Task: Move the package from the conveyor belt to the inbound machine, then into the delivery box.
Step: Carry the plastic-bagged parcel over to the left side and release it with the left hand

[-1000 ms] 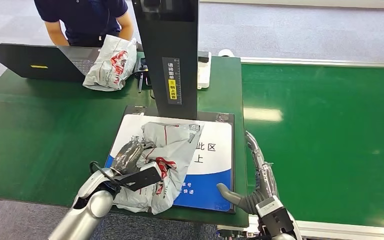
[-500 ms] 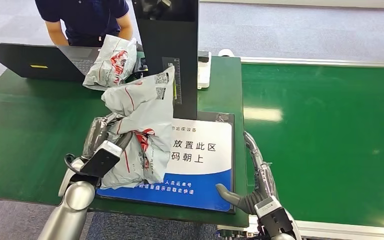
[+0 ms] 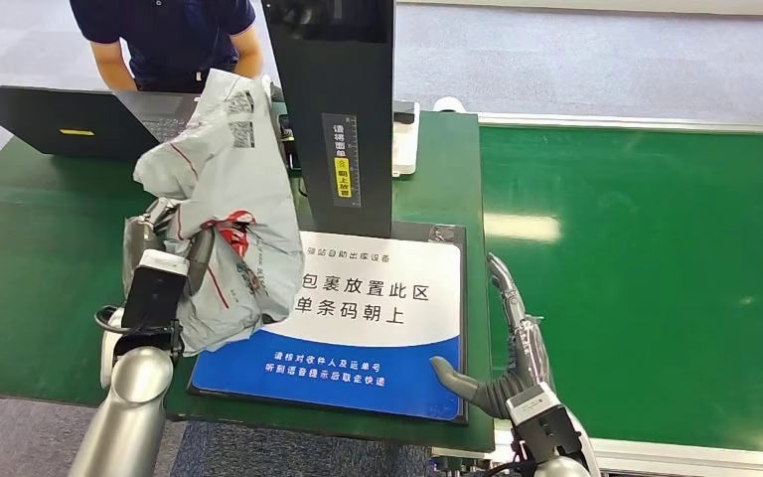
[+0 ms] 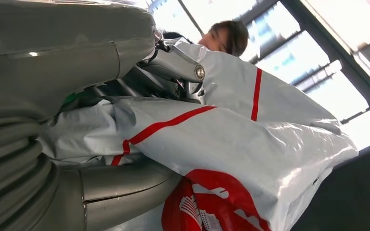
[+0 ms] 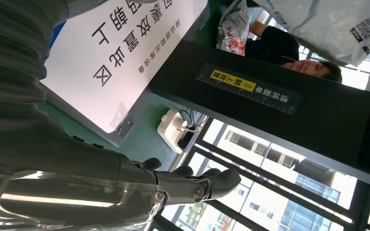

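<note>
Since the earlier pictures the package (image 3: pixel 221 204) has gone up and to the left: one second ago it lay on the white and blue pad (image 3: pixel 378 323), now it is in the air over the pad's left edge and the desk (image 3: pixel 30 258), and almost all the printed text of the pad is uncovered. The right hand (image 3: pixel 502 363) has stayed at nearly the same place.

Nearest, the left hand (image 3: pixel 164 263) grasps the package from the side, with its fingers (image 4: pixel 176 67) pressed into the folds of the plastic. The package is a soft grey-white plastic mailer, much crumpled, with thin red stripes, a red printed logo and a label with codes near its upper corner. The right hand is released, its fingers spread and grasping nothing; it rests at the right front corner of the pad, with the thumb on the blue part.

Behind the pad stands one black post (image 3: pixel 338 109) of the inbound machine, with a yellow sticker on it. On the right runs one green belt (image 3: pixel 646 268). Farther on the desk I count one laptop (image 3: pixel 70 119) and one white box with cables (image 3: pixel 404 124). In the right wrist view a second package (image 5: pixel 233 26) lies behind the post, so there are two packages in all. One person (image 3: pixel 164 40) in a dark shirt is at the far edge of the desk.
</note>
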{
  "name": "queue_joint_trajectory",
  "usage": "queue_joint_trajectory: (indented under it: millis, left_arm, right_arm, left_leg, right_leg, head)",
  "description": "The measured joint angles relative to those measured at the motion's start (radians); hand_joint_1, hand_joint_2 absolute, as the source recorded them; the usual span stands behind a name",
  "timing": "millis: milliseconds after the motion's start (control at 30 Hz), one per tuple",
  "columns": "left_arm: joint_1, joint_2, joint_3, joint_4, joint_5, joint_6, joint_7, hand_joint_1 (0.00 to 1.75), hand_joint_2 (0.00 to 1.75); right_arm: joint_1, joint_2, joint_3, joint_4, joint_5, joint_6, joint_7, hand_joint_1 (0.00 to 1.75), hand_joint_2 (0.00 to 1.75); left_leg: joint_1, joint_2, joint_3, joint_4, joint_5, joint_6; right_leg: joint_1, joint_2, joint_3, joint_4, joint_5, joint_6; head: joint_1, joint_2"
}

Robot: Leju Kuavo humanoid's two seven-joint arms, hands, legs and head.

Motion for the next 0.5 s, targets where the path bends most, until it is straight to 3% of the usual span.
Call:
queue_joint_trajectory:
  millis: [500]
  left_arm:
    - [-0.057,-0.011,0.150,0.132,0.075,0.174,0.010,1.75,1.75]
  right_arm:
    - [-0.009,0.001,0.024,0.030,-0.005,-0.034,0.002,0.00,1.75]
  left_leg:
    - [0.000,0.000,-0.001,0.000,0.000,0.000]
  right_leg:
    - [0.000,0.000,-0.001,0.000,0.000,0.000]
  head:
    - [0.000,0.000]
